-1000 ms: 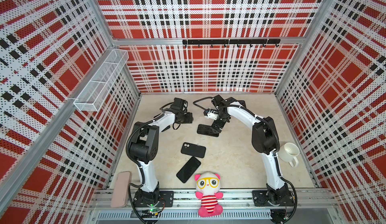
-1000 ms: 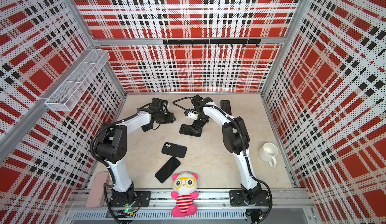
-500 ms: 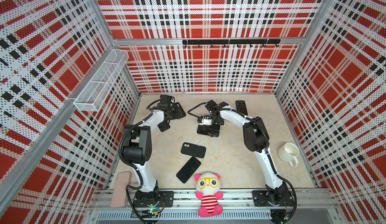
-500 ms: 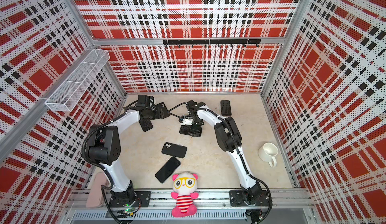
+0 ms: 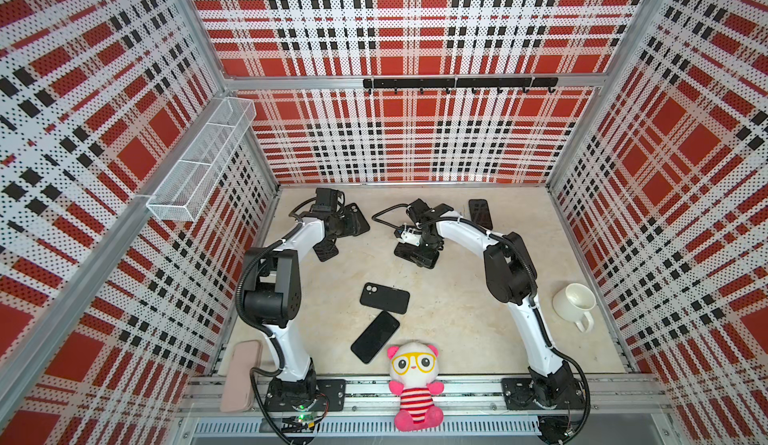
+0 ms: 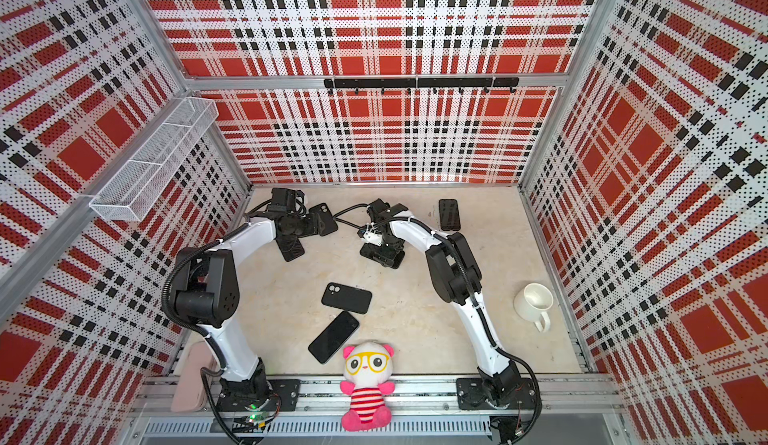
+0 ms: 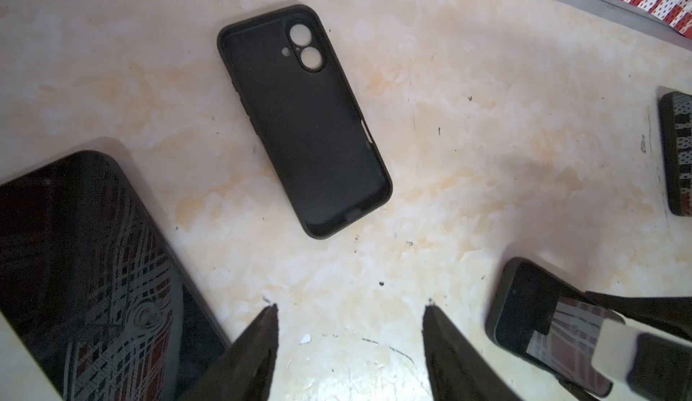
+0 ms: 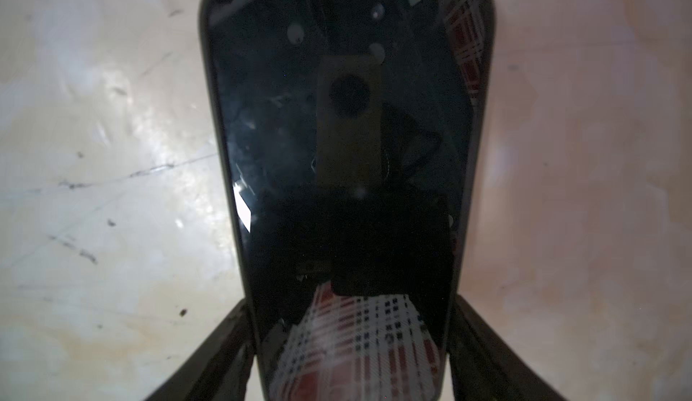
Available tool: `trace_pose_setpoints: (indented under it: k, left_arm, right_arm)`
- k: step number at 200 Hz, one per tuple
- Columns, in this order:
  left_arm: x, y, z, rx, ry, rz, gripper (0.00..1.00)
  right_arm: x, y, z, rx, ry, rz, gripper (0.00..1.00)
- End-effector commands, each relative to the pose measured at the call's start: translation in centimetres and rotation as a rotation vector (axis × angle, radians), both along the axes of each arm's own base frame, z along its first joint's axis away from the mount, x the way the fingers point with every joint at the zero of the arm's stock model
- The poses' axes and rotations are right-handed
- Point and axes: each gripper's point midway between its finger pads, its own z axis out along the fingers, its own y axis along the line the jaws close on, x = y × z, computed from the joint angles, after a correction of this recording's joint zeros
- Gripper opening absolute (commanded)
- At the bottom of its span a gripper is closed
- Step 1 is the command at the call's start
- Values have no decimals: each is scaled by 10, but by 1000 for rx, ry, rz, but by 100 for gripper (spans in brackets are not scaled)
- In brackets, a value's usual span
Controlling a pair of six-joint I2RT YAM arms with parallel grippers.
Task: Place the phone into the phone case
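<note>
Squarely, right gripper (image 8: 348, 303) astride phone (image 8: 337, 137), phone case (image 7: 303, 118) apart

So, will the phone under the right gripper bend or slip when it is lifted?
Probably stiff: the phone lies flat with straight edges. Likely slippery: its glossy screen mirrors the plaid wall. The right gripper straddles only its thin sides, so it may tilt or slide out.

left arm (image 5: 300, 235) and right arm (image 5: 461, 231) are reaching far; left gripper (image 7: 350, 307) is hovering, jaws apart; right gripper (image 8: 350, 303) is pointing down, jaws spread
</note>
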Motion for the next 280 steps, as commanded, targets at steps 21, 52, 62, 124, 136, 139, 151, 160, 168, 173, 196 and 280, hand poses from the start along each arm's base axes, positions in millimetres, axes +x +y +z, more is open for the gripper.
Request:
trace_pose_setpoints:
  k: [21, 52, 62, 124, 136, 139, 151, 160, 168, 173, 196, 280]
  left_arm:
    - [-2, 0, 18, -18, -32, -4, 64]
    - [-2, 0, 18, -19, -33, -3, 64]
    - [-2, 0, 18, -19, -30, -3, 64]
    - [-2, -1, 14, -25, -22, -5, 63]
    - [-3, -1, 14, -24, -22, -6, 63]
    - [-3, -1, 14, -25, -21, -5, 63]
    - [-2, -1, 15, -24, -23, -5, 63]
    - [-2, -1, 14, -24, -22, -4, 62]
    - [-2, -1, 14, -24, -21, -5, 62]
    - [-3, -2, 14, -25, -21, -6, 62]
    - [-3, -1, 14, -26, -21, -7, 62]
    - [-3, -2, 9, -23, -10, -9, 62]
  right_arm:
    - [43, -31, 68, 197, -156, -470, 36]
    - [76, -65, 77, 279, -192, -737, 32]
    - [88, -74, 79, 308, -208, -796, 32]
    - [144, -112, 66, 351, -259, -972, 32]
    - [148, -113, 60, 343, -256, -982, 32]
    - [149, -114, 58, 342, -256, -985, 32]
    - [151, -117, 51, 328, -254, -999, 32]
    - [153, -120, 47, 316, -257, -1012, 32]
    - [153, -125, 42, 304, -259, -1026, 32]
    - [153, -127, 39, 298, -262, -1033, 32]
    - [155, -130, 29, 289, -262, -1044, 32]
    - [163, -149, 2, 243, -265, -1087, 44]
